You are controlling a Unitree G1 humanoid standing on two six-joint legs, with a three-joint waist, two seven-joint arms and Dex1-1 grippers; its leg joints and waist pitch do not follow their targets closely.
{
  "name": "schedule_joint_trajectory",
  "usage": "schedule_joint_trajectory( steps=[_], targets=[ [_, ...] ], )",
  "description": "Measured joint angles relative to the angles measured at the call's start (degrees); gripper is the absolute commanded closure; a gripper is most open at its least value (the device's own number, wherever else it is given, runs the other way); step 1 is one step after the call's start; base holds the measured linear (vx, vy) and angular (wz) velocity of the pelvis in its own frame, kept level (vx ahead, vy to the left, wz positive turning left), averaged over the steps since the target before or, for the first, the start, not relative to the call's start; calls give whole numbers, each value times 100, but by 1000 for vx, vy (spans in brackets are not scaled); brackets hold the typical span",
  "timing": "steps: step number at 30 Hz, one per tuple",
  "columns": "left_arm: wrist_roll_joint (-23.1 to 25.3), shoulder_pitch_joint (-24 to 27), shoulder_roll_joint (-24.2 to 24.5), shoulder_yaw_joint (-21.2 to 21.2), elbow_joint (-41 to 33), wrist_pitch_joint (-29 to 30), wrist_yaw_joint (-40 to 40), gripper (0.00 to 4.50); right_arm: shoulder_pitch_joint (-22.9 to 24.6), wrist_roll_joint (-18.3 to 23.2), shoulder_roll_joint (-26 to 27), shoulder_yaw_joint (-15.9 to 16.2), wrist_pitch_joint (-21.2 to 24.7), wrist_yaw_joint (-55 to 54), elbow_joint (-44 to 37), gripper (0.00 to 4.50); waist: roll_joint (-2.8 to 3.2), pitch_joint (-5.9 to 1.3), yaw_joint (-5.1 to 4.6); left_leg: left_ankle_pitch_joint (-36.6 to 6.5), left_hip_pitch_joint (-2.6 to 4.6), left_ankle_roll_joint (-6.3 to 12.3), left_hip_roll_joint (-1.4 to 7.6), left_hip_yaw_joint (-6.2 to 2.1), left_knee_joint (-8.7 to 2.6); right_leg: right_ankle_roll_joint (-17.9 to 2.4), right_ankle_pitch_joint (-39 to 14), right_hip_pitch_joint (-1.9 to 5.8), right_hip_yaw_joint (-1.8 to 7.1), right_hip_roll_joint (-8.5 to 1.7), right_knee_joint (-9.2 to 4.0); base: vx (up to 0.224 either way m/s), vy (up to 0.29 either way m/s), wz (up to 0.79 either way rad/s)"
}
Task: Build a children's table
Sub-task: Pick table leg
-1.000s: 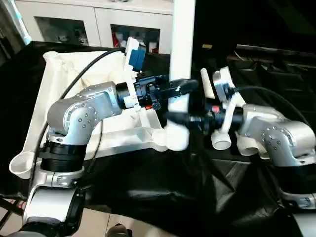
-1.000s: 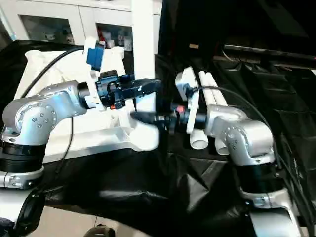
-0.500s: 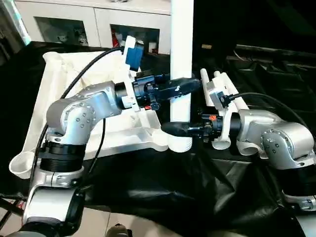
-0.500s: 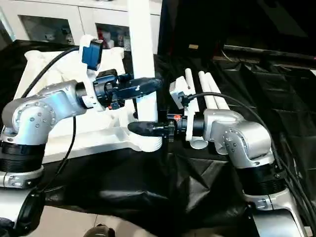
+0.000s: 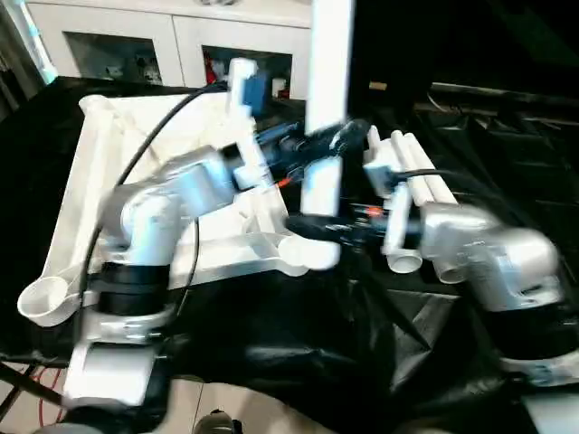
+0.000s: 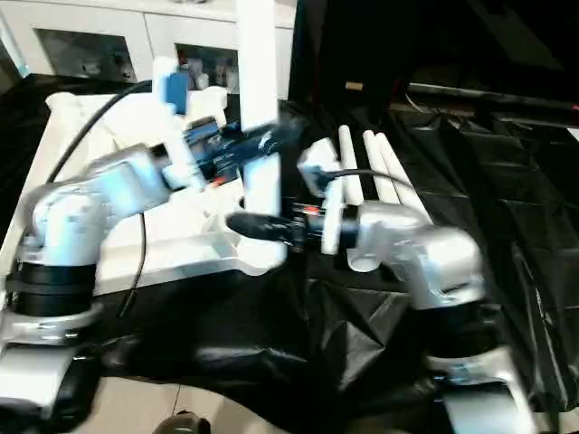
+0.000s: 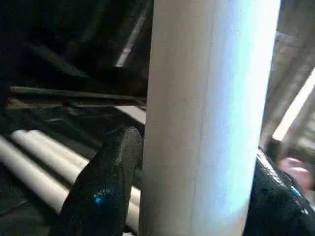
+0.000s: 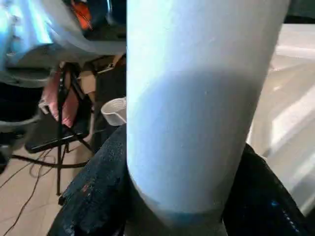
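The children's table top [image 5: 99, 181] lies upside down on black cloth, white and ribbed. One white table leg [image 5: 327, 90] stands upright with its lower end at the near right corner socket [image 5: 312, 253]. My left gripper [image 5: 330, 145] is loosely around the leg partway up. In the left wrist view its black fingers [image 7: 106, 191] stand loosely on both sides of the leg [image 7: 206, 118]. My right gripper [image 5: 317, 228] is shut on the same leg lower down, just above the socket. Its fingers [image 8: 93, 196] hug the leg [image 8: 197, 108] in the right wrist view.
Three spare white legs [image 5: 421, 181] lie side by side on the black cloth behind my right arm. An open corner socket [image 5: 45, 298] sticks out at the near left. A white cabinet with glass doors [image 5: 136, 45] stands behind the table.
My right gripper has closed on the leg just above the socket. Both arms and the leg now look smeared; the right arm and the leg sit slightly further left, the left arm further right.
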Motion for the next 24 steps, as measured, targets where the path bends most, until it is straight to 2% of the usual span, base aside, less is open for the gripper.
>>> schedule_joint_trajectory(
  steps=[2, 7, 9, 16, 17, 18, 24],
  targets=[
    [63, -27, -70, 39, 10, -15, 245, 205, -20, -82, 24, 0, -9, -81, 41, 254, 0, 0, 2, 0, 0, 1, 0, 0, 0, 1, 0, 0, 0, 0, 0, 0, 0, 0],
    [183, -48, -205, 166, 23, -72, 802, 225, -34, -193, 86, -2, -77, -253, 185, 254, 0, 0, -1, 1, -1, 1, 0, 0, 0, 1, 1, 0, 0, 0, -1, 0, 0, 0],
    [197, -48, -230, 195, 22, -72, 925, 250, -40, -249, 96, -2, -96, -290, 195, 254, 0, 0, -1, 1, -1, 2, 0, 0, 0, 1, 1, 0, 0, 0, -1, 0, 0, 0],
    [236, -48, -277, 211, 4, -88, 976, 264, -46, -335, 136, 0, -148, -353, 198, 254, 0, 0, 4, 2, -1, 3, 0, 0, 0, 2, 2, 0, 0, 0, -1, 0, 0, 0],
    [235, -48, -281, 211, 2, -97, 976, 264, -46, -343, 138, 1, -168, -354, 199, 198, 0, 0, 3, 2, -1, 3, 0, 0, 0, 3, 2, 0, 0, 0, -1, 0, 0, 0],
    [236, -48, -285, 209, -1, -106, 986, 264, -47, -345, 141, 1, -183, -354, 200, 184, 0, 0, 2, 2, -1, 3, 0, 0, 0, 3, 2, 0, 0, 0, -1, 0, 0, 0],
    [328, -48, -102, 7, 2, -168, 745, 265, -215, -261, 150, -64, -165, -288, 210, 143, 0, 0, -4, 2, -1, 4, -1, 0, 0, 3, 3, 0, 0, 0, -2, 0, 0, 0]
  ],
)
